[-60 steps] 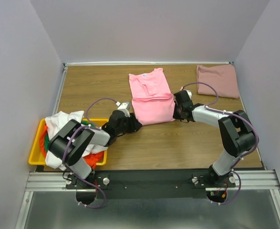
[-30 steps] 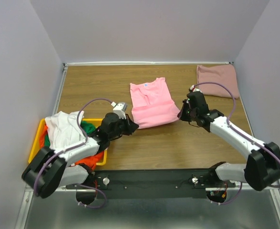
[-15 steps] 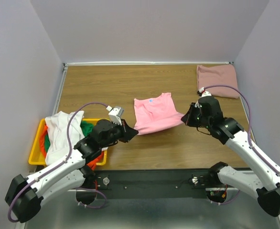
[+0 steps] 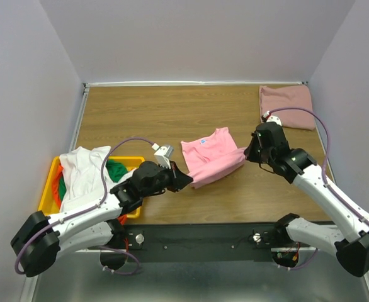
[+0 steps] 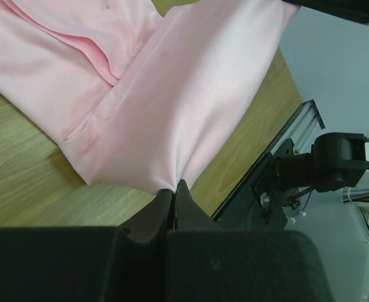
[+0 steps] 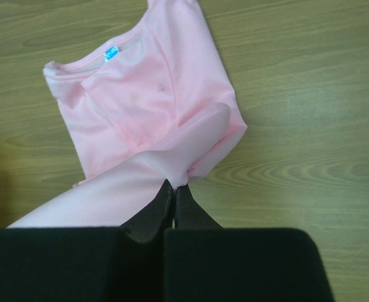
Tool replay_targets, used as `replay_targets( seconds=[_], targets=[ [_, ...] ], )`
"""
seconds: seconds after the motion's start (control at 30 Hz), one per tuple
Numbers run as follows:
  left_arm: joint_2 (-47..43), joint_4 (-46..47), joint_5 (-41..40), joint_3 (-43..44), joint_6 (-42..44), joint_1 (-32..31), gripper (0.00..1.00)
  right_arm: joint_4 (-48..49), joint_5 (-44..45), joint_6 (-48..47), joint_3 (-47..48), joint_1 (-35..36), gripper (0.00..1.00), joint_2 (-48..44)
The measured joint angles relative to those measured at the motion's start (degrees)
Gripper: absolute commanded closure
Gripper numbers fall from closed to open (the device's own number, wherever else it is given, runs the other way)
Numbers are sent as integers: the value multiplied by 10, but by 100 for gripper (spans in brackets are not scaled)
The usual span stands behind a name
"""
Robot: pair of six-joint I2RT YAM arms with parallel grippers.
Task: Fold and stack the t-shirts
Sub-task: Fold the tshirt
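Both grippers are clamped on the bright pink t-shirt [image 4: 211, 157], mid-table, slightly right of centre. The left gripper [image 5: 174, 189] has its fingers fully closed, pinching a bunched corner of the pink fabric at the shirt's near-left end. The right gripper [image 6: 174, 187] is also closed, pinching the fabric at the shirt's right side. The held edge is stretched between the two pinch points and lifted off the wooden table [image 4: 140, 113]. The rest of the shirt lies on the wood with the neck end towards the far side. The small blue neck label [image 6: 112, 52] faces up at the collar. The shirt sits skewed, near-left to far-right, and one layer is folded over on top with visible creases. A dusty rose t-shirt [image 4: 286, 106] lies folded flat in the far right corner, well apart from both grippers. A yellow bin [image 4: 46, 202] sits at the near left edge, holding a heaped white t-shirt [image 4: 84, 170], with a green one [image 4: 117, 170] and an orange one [image 4: 56, 178] showing under it. The left arm reaches across the bin's near right corner. I can't tell whether it touches the bin.
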Motion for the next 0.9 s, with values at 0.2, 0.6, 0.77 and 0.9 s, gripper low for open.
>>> replay_targets(
  seconds=[0.2, 0.6, 0.77, 0.9],
  targets=[
    [78, 55, -7, 16, 7, 5, 100, 16, 46, -6, 34, 0, 100, 66],
    [157, 143, 21, 59, 30, 102, 100, 50, 110, -43, 168, -2, 100, 206],
    [198, 174, 55, 75, 40, 148, 100, 64, 115, -58, 222, -14, 100, 276],
    [253, 203, 90, 97, 48, 176, 100, 72, 114, -72, 263, -30, 100, 341]
  ],
)
